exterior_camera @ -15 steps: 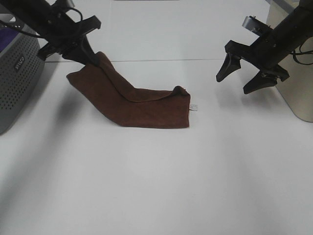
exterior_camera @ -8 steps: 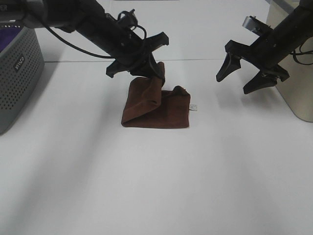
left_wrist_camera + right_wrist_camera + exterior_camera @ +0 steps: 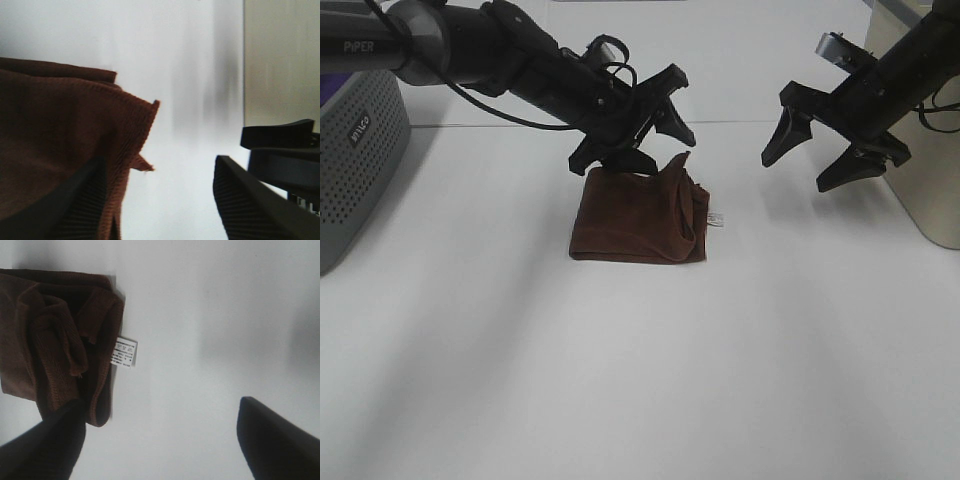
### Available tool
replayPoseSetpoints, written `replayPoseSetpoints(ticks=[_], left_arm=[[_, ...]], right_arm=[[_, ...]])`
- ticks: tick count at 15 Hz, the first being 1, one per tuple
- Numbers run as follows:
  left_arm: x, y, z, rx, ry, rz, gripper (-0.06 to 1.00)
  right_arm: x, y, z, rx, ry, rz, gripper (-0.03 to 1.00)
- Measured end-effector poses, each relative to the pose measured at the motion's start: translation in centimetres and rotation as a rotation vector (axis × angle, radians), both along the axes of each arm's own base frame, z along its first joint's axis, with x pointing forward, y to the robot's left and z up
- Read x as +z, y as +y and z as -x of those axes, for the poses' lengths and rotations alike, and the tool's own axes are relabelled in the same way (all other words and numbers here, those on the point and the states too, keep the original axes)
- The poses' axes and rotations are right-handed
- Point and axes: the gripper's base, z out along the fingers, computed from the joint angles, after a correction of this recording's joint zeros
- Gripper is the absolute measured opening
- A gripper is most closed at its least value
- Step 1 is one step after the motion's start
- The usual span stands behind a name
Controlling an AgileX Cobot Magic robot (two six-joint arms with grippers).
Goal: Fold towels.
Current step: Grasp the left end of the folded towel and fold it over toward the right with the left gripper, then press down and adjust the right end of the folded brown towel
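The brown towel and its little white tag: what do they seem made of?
The towel looks like soft terry cloth, perhaps cotton or microfibre: matte, finely ribbed pile, limp folds. The tag looks like thin printed fabric: flat, smooth, with tiny dark lettering.

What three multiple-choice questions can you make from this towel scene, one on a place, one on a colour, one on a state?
1. Where is the white tag?
A. On the towel's side towards the right claw
B. On its side away from that claw
C. Hidden inside the fold

2. What colour is the towel?
A. Purple
B. White
C. Reddish-brown

3. How is the right claw?
A. Shut on the towel
B. Open, holding nothing
C. Shut, empty

Answers:
1 A: the tag sticks out at the towel's right-hand edge in the high view.
2 C: the terry shows reddish-brown in every view.
3 B: its fingers stand apart above the table, clear of the towel.
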Motion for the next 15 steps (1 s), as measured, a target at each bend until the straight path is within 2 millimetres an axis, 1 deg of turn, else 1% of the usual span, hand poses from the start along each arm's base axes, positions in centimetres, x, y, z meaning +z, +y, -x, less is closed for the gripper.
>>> replayPoseSetpoints(ticks=[2,4,6,9,10,11,13,14,15], left_arm=[[0.5,-0.3,0.0,-0.026,-0.041,0.05,0.63],[1.3,0.2,-0.3,-0.062,-0.115,0.041,0.63],[2.4,2.2,-1.4,-0.045,-0.164,0.033,0.63],[2.4,7.1,-3.2,-0.021,-0.158,-0.002,0.63],[2.2,8.3,-3.4,-0.032,-0.152,-0.03,0.63],[2.0,9.3,-3.6,-0.041,-0.152,-0.065,0.63],[1.4,10.9,-3.7,-0.068,-0.158,-0.168,0.63],[1.0,11.4,-3.7,-0.075,-0.15,-0.222,0.63],[0.5,12.2,-3.7,-0.078,-0.126,-0.311,0.63]], right_arm=[[0.0,0.0,0.0,-0.001,0.001,-0.004,0.78],[0.2,0.3,0.2,0.008,0.015,-0.041,0.78],[0.6,1.1,0.3,0.05,0.009,-0.139,0.78],[1.9,2.8,0.3,0.088,-0.023,-0.343,0.77],[2.2,3.8,0.3,0.094,-0.033,-0.383,0.75],[2.3,5.2,0.4,0.113,-0.034,-0.409,0.74],[2.6,8.5,1.0,0.191,-0.048,-0.439,0.74],[2.7,10.5,1.5,0.245,-0.066,-0.458,0.74],[2.7,13.4,1.9,0.276,-0.102,-0.483,0.74]])
